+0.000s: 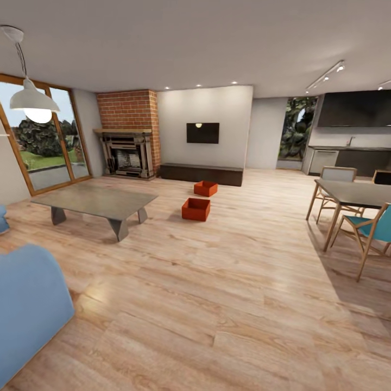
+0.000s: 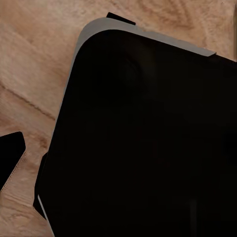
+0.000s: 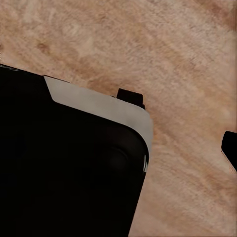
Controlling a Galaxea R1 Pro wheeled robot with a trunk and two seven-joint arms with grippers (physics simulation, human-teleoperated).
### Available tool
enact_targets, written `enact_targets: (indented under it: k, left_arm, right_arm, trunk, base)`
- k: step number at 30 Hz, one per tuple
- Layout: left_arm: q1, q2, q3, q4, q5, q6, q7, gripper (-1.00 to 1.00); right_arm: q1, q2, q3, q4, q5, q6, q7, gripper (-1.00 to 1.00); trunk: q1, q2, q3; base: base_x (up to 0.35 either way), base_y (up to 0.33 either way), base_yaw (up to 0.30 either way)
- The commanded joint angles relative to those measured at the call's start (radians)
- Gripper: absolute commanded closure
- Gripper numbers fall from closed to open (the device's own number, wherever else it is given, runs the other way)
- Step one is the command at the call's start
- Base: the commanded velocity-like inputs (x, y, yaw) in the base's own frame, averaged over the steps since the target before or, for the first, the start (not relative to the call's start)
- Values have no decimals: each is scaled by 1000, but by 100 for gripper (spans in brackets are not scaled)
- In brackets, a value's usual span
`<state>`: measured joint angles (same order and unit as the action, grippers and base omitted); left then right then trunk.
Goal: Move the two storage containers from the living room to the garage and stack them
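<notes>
The two orange-red, open-topped rectangular storage containers, the nearer and the farther, sat well apart from the robot on the living room's light wood plank floor, between the grey low table and the long dark bench. Neither container was yet in hand. The wrist views showed dark robot bodywork above the planks; whether either gripper stood open could not be told. By this inspector's judgement the approach step was current; the next move called for driving up to the nearer container.
</notes>
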<state>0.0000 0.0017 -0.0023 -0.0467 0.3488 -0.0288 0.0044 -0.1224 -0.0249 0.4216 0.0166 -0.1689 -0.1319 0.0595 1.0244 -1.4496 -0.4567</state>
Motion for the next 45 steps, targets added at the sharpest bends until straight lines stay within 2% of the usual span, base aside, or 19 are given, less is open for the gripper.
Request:
enact_targets:
  k: [1, 15, 45]
  left_arm:
    - [0, 0, -1, -1, 4, -3, 1, -100]
    - [0, -3, -2, -1, 4, -8, 1, -100]
    - [0, -3, -2, 0, 4, -7, 2, -100]
  right_arm:
    - [-1, 0, 6, 2, -11, -5, 5, -100]
    - [-1, 0, 6, 2, -11, -5, 5, -100]
    - [-1, 0, 6, 2, -11, -5, 5, -100]
  trunk:
    - [1, 0, -1]
    - [1, 0, -1]
    - [1, 0, -1]
  base:
    - [325, 77, 0]
    - [325, 70, 0]
    - [325, 2, 0]
